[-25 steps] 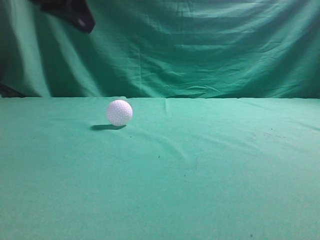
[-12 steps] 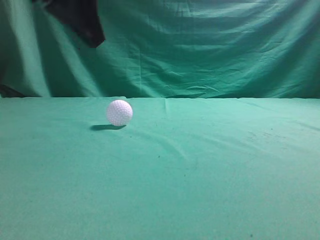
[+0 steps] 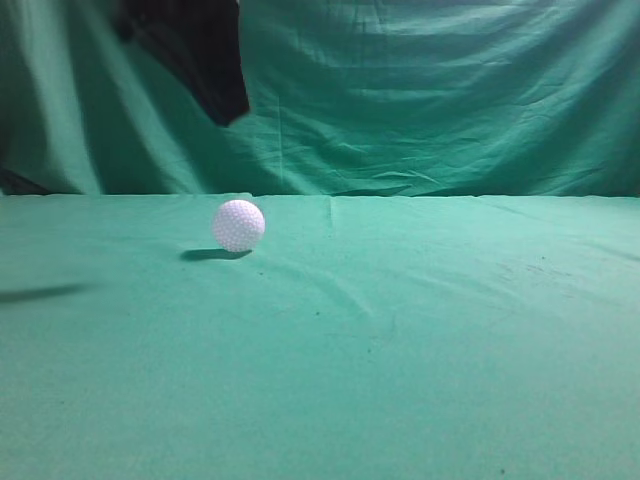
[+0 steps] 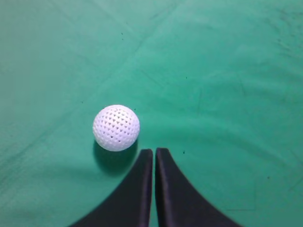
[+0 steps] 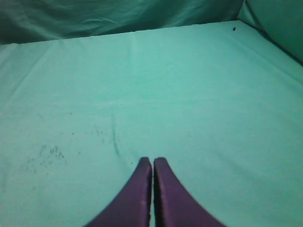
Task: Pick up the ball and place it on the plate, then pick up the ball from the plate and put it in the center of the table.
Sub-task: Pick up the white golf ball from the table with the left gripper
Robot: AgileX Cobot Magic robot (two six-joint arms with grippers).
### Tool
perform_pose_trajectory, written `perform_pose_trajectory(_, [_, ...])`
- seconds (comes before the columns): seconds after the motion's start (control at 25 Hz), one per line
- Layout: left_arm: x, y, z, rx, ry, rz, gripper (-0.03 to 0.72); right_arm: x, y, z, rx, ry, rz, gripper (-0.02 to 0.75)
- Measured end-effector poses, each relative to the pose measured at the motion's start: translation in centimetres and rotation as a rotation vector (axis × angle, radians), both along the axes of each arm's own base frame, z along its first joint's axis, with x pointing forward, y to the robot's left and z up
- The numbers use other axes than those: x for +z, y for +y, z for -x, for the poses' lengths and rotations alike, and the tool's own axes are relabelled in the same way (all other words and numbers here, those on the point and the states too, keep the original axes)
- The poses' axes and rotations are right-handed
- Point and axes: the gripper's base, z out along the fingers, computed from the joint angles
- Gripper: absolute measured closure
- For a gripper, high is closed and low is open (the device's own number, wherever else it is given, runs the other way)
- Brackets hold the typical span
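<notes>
The white dimpled ball (image 3: 239, 225) rests on the green cloth table (image 3: 420, 340), left of centre in the exterior view. My left gripper (image 3: 228, 112) hangs dark above the ball, a little to its left. In the left wrist view the ball (image 4: 116, 127) lies just beyond and left of my left gripper's shut, empty fingertips (image 4: 154, 151). My right gripper (image 5: 152, 161) is shut and empty over bare cloth; it is out of the exterior view. No plate shows in any view.
A darker green cloth backdrop (image 3: 430, 90) hangs behind the table's far edge. A faint shadow (image 3: 40, 294) lies on the cloth at the left. Wrinkles cross the cloth (image 3: 340, 290) near the middle.
My left gripper has come down and to the right from the top left corner toward the ball. Its shadow has appeared on the cloth at the left. The ball has not moved.
</notes>
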Motion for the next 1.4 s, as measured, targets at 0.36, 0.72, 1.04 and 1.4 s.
perform_pose_trajectory(0.36, [-2.6, -1.0, -3.5, 0.057, 0.048, -0.102, 0.591, 0.0, 0.0, 0.0, 0.000, 0.000, 0.000, 0.738])
perform_pose_trajectory(0.72, [-5.4, -1.6, -4.3, 0.125, 0.116, -0.082, 0.027, 0.0, 0.0, 0.0, 0.000, 0.000, 0.000, 0.738])
perform_pose_trajectory(1.04, [-7.7, -1.9, -5.0, 0.148, 0.130, -0.089, 0.120, 0.0, 0.0, 0.0, 0.000, 0.000, 0.000, 0.738])
perform_pose_trajectory(1.4, [-8.4, -1.9, -5.1, 0.151, 0.137, -0.095, 0.146, 0.0, 0.0, 0.0, 0.000, 0.000, 0.000, 0.738])
